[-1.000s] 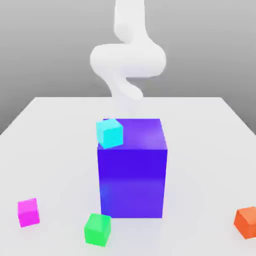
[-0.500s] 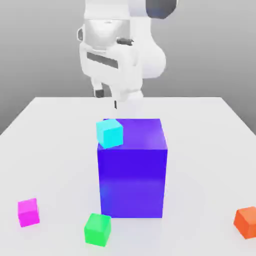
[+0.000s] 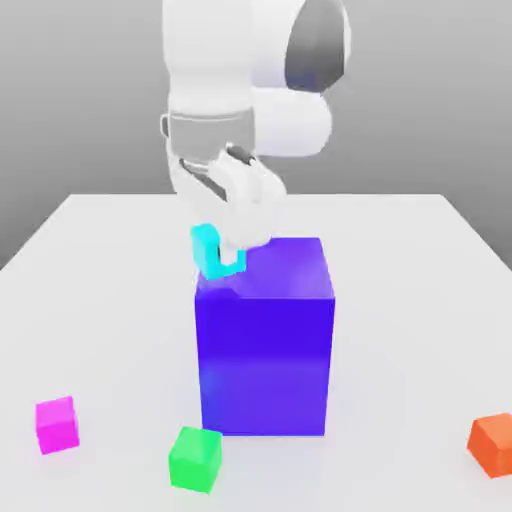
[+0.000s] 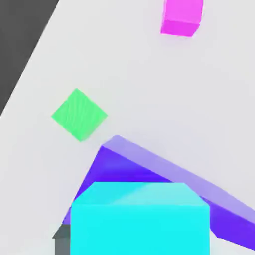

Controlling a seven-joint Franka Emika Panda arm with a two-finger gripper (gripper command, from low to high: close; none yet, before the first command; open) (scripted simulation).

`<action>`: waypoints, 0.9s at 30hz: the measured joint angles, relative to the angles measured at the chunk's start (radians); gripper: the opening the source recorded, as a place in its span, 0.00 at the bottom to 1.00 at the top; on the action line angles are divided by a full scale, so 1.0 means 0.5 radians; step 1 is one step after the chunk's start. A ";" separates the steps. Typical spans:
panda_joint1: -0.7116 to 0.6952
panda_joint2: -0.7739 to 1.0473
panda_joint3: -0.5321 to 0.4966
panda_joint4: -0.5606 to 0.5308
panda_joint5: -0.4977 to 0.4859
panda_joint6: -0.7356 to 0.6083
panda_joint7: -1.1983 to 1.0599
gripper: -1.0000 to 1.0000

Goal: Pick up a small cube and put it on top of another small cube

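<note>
Covering the cyan cube [image 3: 212, 250] lifted just above the blue block [image 3: 266, 340] — gripper [image 3: 232, 258] fingers holding it.

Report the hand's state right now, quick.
Hand: at the cyan cube, just above the big blue block; gripping the cube.

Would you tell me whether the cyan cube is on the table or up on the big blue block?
On neither: the cyan cube is held just above the top corner of the blue block, with the gripper at it.
</note>
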 joint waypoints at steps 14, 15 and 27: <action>0.246 -0.771 0.159 -0.520 0.236 -0.250 0.237 0.00; 0.256 -0.744 0.176 -0.574 0.256 -0.170 0.236 0.00; 0.243 -0.780 0.166 -0.525 0.236 -0.257 0.238 1.00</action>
